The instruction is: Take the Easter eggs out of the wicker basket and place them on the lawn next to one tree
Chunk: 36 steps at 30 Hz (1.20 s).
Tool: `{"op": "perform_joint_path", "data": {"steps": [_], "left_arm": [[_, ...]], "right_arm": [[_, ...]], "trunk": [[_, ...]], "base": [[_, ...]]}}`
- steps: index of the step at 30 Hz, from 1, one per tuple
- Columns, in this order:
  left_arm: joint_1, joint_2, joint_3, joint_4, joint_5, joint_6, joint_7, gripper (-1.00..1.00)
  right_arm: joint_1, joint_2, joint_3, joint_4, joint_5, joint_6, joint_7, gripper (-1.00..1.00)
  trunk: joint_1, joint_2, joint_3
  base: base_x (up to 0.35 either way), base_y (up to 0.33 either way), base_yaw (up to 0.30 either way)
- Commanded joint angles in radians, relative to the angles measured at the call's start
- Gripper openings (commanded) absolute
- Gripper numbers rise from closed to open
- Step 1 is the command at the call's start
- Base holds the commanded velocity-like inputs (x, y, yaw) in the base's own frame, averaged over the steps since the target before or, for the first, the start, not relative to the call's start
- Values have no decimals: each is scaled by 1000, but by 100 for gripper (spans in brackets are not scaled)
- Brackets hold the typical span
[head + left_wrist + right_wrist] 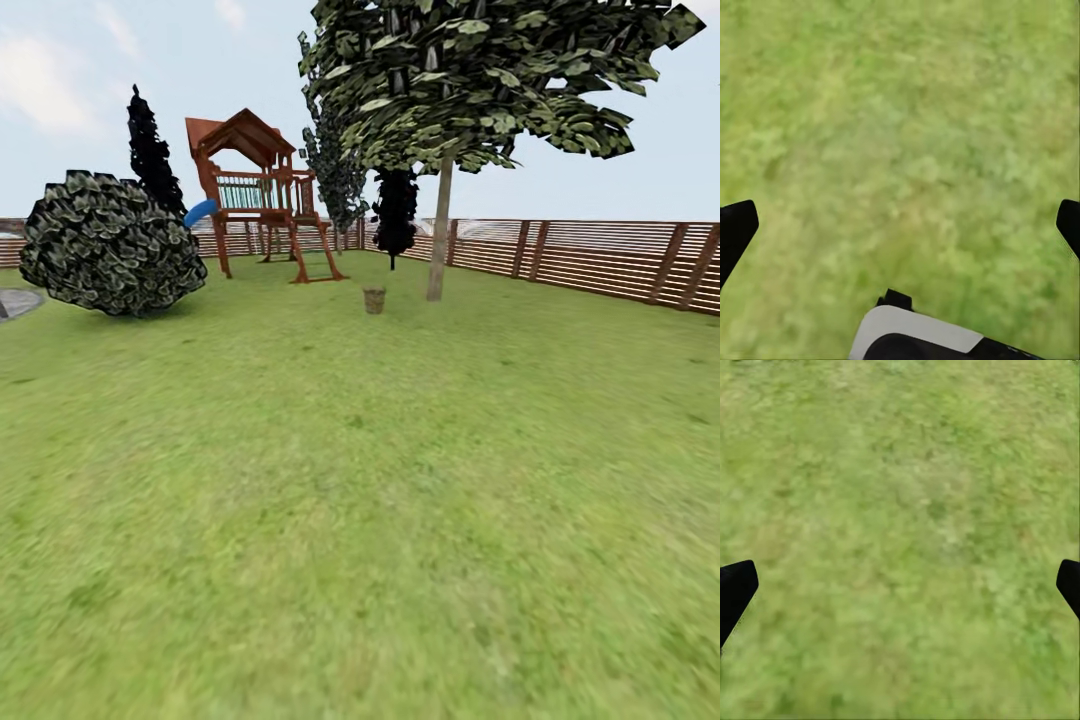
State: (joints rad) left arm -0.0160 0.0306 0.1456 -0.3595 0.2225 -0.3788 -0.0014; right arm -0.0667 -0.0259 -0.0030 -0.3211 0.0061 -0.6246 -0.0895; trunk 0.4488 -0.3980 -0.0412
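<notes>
Far off on the lawn (pixel 360 500) stands the small wicker basket (pixel 374 299), just left of a tall tree with a pale trunk (pixel 438 240) and a blocky green canopy. The eggs are too far away to make out. In the left wrist view my left gripper (pixel 900 225) is open, its black fingertips (pixel 735 229) at the picture's two sides over bare grass. My right gripper (pixel 900 585) is open in the same way over grass, with fingertips (pixel 735 585) wide apart and nothing between them.
A red-brown play tower (pixel 262 190) with a blue slide stands at the back. A big dark bush (pixel 110 245) sits at the left, and black conifers (pixel 395 210) rise behind. A slatted wooden fence (pixel 600 255) closes the right side. Part of the robot's white body (pixel 922 337) shows below the left gripper.
</notes>
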Motion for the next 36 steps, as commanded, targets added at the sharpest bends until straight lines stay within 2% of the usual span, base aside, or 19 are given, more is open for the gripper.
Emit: {"op": "perform_joint_path", "data": {"steps": [1,36], "left_arm": [[-1,0,-1,1,6,-3,0,100],[-1,6,-1,1,8,-3,-9,100]], "right_arm": [[-1,0,0,0,1,-3,-3,100],[-1,0,1,0,2,-3,-2,100]], "trunk": [[1,-2,-2],[1,-2,-2]], "base": [[331,82,0],[330,91,0]]}}
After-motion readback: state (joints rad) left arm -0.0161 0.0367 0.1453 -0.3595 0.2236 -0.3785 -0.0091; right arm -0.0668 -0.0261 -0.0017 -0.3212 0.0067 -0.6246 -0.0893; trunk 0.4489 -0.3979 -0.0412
